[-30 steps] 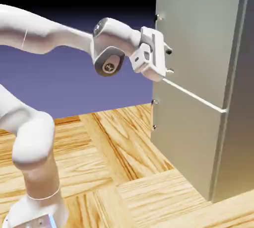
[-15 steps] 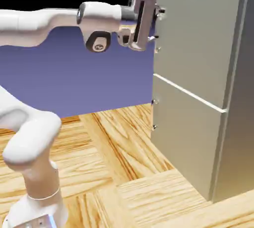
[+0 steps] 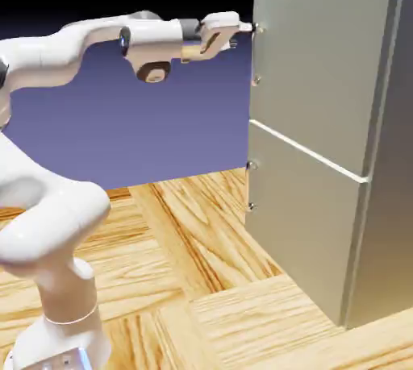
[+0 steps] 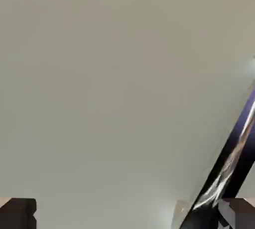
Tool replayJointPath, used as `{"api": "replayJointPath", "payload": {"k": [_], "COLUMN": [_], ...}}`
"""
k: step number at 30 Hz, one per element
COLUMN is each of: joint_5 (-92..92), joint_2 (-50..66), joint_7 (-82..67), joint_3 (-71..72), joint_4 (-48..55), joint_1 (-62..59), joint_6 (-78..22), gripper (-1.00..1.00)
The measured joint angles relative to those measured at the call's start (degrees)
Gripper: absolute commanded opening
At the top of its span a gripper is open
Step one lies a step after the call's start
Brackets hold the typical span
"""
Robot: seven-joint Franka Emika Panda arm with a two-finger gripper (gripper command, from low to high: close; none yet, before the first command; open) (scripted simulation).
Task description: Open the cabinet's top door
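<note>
Gripper up at the top door, jaws wide apart

So going left to right in the exterior view: the white arm (image 3: 48,223) stands at the left side, its base in the lower left corner, over a floor of pale wood (image 3: 181,280) laid in blocks with the grain running different ways. Behind it there's a plain blue-violet backdrop (image 3: 185,126) going black along the top. The gripper (image 3: 242,35) is top middle, fingers spread apart, right near the upper left edge of the top door (image 3: 319,62). That door is shut, upper right of the frame, on the tall grey cabinet (image 3: 395,159), with the lower door (image 3: 302,223) beneath it. Hand view is mostly flat grey door, with a shiny bar handle (image 4: 224,178) slanting up the lower right, by the right-hand fingertip.
</note>
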Motion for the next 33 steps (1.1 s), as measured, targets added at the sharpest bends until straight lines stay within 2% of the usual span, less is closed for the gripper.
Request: {"api": "replayJointPath", "payload": {"k": [5,9,10,12,21,33], "joint_5": [10.78,12.25,12.56,12.57,20.07,21.48], "joint_2": [-2.43,-3.68,-3.95,-3.95,-20.79,-40.39], "joint_7": [11.55,12.04,12.15,12.15,11.49,12.15], "joint_3": [7.08,9.77,10.35,10.35,-2.99,-16.84], "joint_4": [4.27,9.52,10.64,10.65,-6.86,-28.18], "joint_1": [-5.70,-14.11,-15.91,-15.91,-5.64,0.66], "joint_6": [0.92,-2.25,-2.93,-2.93,-25.11,-55.01], "gripper": [0.00,0.00,-1.00,-1.00,-1.00,-1.00]}}
